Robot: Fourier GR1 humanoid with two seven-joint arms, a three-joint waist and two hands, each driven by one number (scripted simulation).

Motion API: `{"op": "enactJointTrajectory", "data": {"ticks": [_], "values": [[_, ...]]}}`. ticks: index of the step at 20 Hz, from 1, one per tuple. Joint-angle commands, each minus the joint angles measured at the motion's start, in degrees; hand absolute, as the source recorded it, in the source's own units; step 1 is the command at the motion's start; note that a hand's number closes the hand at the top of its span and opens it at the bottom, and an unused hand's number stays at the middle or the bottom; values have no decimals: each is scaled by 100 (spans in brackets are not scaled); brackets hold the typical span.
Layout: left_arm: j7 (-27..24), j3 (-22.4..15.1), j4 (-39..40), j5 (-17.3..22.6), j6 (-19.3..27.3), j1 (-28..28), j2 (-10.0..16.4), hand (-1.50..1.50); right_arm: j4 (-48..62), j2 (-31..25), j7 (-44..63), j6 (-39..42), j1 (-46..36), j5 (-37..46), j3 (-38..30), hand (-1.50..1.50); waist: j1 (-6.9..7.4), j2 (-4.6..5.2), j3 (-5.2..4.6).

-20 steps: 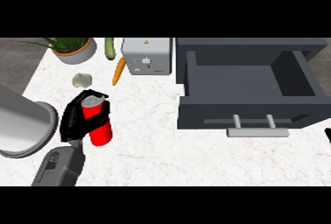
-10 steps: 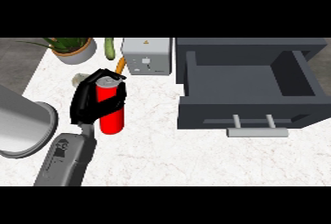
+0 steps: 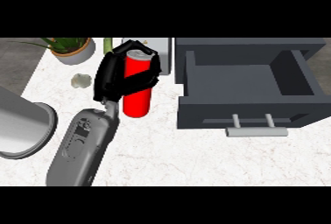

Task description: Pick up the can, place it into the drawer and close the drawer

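Note:
My left hand (image 3: 116, 76) holds a tall red can (image 3: 138, 96) with a silver top, fingers and thumb curled round its upper part. The can hangs upright above the white marble counter (image 3: 194, 157), just left of the drawer. The dark grey drawer (image 3: 249, 78) stands pulled open at the right, its inside bare, with a pale bar handle (image 3: 255, 129) at the front. My grey left forearm (image 3: 84, 148) comes up from the lower left. My right hand does not show.
A grey cylindrical pot (image 3: 19, 127) lies at the left edge. A potted plant (image 3: 71, 48) stands at the back left, a small pale garlic-like bulb (image 3: 80, 80) in front of it. A light grey box (image 3: 161, 54) sits behind the can.
My left hand has lifted the can and carried it up and to the right, closer to the open drawer. The drawer has not moved.

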Motion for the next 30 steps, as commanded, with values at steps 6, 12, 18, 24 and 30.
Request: {"op": "enactJointTrajectory", "data": {"ticks": [6,12,18,24,30], "values": [[746,-389,859,33,816,-1997,-52,150,124,46,80,-76,-278,169,54,-150,-50,15,1],[808,-676,1798,316,1416,-2964,-53,150,77,75,61,27,-149,100,20,-150,-96,15,2],[496,-530,2978,748,1426,-3891,-53,150,453,6,-217,184,-168,62,-143,-150,-150,40,5],[266,-755,4021,1221,1634,-4626,-53,150,423,-98,151,107,-601,104,15,-150,-283,89,9],[14,-924,4629,1501,1627,-4971,-53,150,-43,-7,124,203,-87,-25,-95,-150,-299,58,8]]}}
